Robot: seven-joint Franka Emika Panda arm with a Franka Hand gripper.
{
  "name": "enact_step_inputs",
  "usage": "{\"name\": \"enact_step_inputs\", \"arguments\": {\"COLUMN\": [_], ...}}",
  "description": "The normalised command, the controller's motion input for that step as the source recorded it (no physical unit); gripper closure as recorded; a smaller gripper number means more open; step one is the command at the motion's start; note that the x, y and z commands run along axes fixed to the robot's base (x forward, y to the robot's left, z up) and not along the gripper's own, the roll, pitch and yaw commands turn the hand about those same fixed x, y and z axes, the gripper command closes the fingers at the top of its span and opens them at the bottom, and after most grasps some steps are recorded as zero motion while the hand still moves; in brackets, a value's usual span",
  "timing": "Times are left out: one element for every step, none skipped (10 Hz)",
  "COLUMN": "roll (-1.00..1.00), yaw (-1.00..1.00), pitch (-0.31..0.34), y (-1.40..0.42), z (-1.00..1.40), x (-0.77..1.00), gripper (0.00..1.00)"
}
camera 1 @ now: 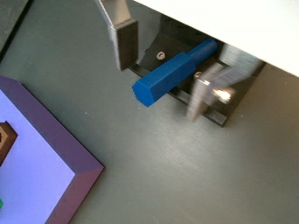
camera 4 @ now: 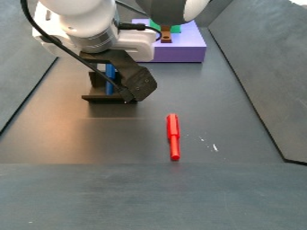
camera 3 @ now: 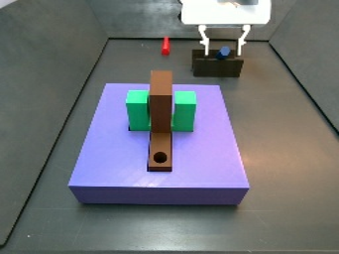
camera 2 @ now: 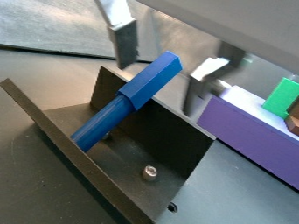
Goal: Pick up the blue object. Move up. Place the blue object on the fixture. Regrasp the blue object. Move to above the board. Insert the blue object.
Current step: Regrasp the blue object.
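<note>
The blue object (camera 1: 163, 80) is a slim peg with a hexagonal head. It leans on the dark fixture (camera 2: 163, 157), head up, as the other wrist view (camera 2: 131, 94) also shows. My gripper (camera 1: 163, 70) is open and straddles the head. Its silver fingers (camera 2: 124, 39) stand on either side with a gap to the peg. In a side view the gripper (camera 3: 224, 45) hangs over the fixture (camera 3: 219, 66) at the far right, with the peg (camera 3: 225, 50) between the fingers. The board (camera 3: 199, 159) lies in the middle, apart from the gripper.
A red peg (camera 3: 166, 46) lies on the floor left of the fixture; it also shows in a side view (camera 4: 174, 137). The board carries a long brown bar (camera 3: 161, 119) with a round hole and two green blocks (camera 3: 138, 109). Dark walls ring the floor.
</note>
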Motion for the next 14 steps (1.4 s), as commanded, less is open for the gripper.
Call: {"name": "enact_step_inputs", "arguments": {"roll": [0.01, 0.01, 0.00, 0.04, 0.32, 0.62, 0.91, 1.00, 1.00, 1.00, 1.00, 1.00, 1.00, 1.00], "yaw": [0.00, 0.00, 0.00, 0.00, 0.03, 0.07, 0.09, 0.15, 0.25, 0.31, 0.33, 0.31, 0.28, 0.26], "pitch": [0.000, 0.000, 0.000, 0.000, 0.023, 0.000, 0.000, 0.020, 0.057, 0.086, 0.109, 0.117, 0.131, 0.157], "y": [0.00, 0.00, 0.00, 0.00, 0.00, 0.00, 0.00, 0.00, 0.00, 0.00, 0.00, 0.00, 0.00, 0.00], "z": [0.00, 0.00, 0.00, 0.00, 0.09, 0.22, 0.26, 0.28, 0.29, 0.29, 0.23, 0.12, 0.05, 0.05], "x": [0.00, 0.00, 0.01, 0.01, 0.04, 0.03, 0.06, 0.03, 0.05, 0.06, 0.13, 0.12, 0.09, 0.13], "gripper": [0.00, 0.00, 0.00, 0.00, 0.00, 0.00, 0.00, 0.00, 0.00, 0.00, 0.00, 0.00, 0.00, 0.00]}}
